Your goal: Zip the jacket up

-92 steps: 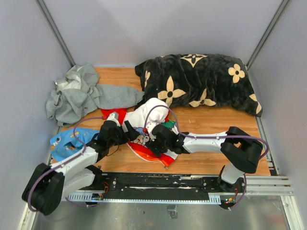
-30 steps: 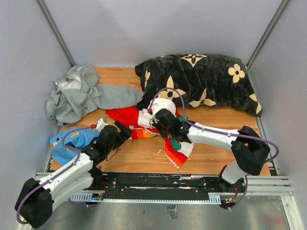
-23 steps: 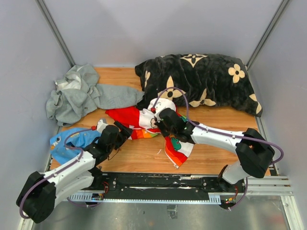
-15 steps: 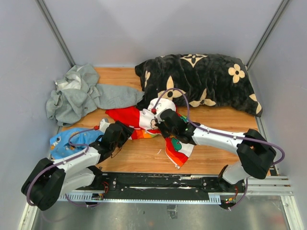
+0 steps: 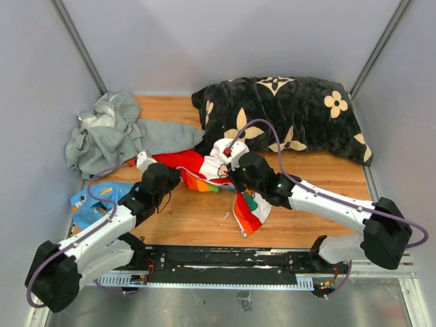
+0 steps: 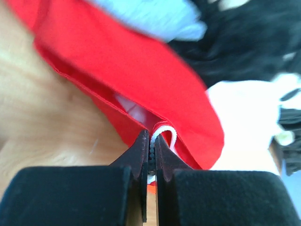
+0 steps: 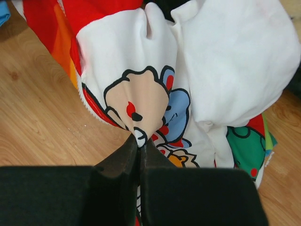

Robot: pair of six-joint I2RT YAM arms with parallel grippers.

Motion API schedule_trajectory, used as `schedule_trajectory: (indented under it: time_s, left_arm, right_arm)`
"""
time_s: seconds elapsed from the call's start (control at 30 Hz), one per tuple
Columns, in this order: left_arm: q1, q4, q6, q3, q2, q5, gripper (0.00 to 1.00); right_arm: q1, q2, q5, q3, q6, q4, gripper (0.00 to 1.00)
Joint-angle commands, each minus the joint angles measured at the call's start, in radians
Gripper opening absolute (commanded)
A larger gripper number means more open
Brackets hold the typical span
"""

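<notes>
Red-and-white jacket point(image 5: 185, 161) is bunched up mid-table on the wood top point(image 5: 327, 174). White cloth is heaped in the middle, red spreads to the left, and a rainbow-striped flap trails toward the near edge. Its far side butts against the black pillow point(image 5: 286, 112) with the beige flowers. Can't make out a zipper slider from where I stand.

Up off the table at the jacket's left side, the left gripper point(image 5: 170, 178) has its jaws pinched tight on the red edge. Its wrist view shows a thin white strip caught between the fingertips point(image 6: 141, 146). Whether that's zipper tape or lining I can't tell.

At the right side of the bundle, the right gripper point(image 5: 240, 178) has its jaws closed on a fold of the white cartoon panel. It grips just below a printed face with a red nose, and the cloth puckers up from the pinch. The two pinch points are near each other, with jacket cloth between them.

Far left, the grey sweatshirt point(image 5: 109, 136) is heaped up, one sleeve running toward the red part. Touching or just beside, can't tell.

Near left, the light-blue garment point(image 5: 92, 204) lies partly under the left arm.
</notes>
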Motion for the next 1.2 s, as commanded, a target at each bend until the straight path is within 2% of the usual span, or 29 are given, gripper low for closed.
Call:
schedule_trajectory:
  time_s: [0.0, 0.43, 0.67, 0.8, 0.93, 1.17]
  left_arm:
    - [0.007, -0.130, 0.213, 0.172, -0.101, -0.087, 0.01]
    - [0.007, -0.471, 0.649, 0.781, -0.113, 0.083, 0.00]
    - [0.007, -0.617, 0.782, 1.077, -0.023, 0.163, 0.03]
    - [0.007, -0.607, 0.801, 1.075, 0.072, 0.235, 0.05]
    - [0.007, -0.540, 0.799, 0.991, 0.187, 0.291, 0.05]
    - [0.007, -0.403, 0.779, 0.926, 0.445, 0.395, 0.03]
  right_arm:
    - [-0.024, -0.101, 0.054, 0.015, -0.013, -0.057, 0.01]
    - [-0.024, -0.417, 0.085, 0.142, -0.094, -0.239, 0.03]
    - [-0.024, -0.523, 0.044, 0.206, -0.076, -0.336, 0.07]
    - [-0.024, -0.513, 0.099, 0.178, -0.061, -0.351, 0.08]
    - [-0.038, -0.468, 0.175, 0.099, -0.040, -0.319, 0.06]
    - [-0.192, -0.356, 0.097, -0.062, 0.042, -0.136, 0.07]
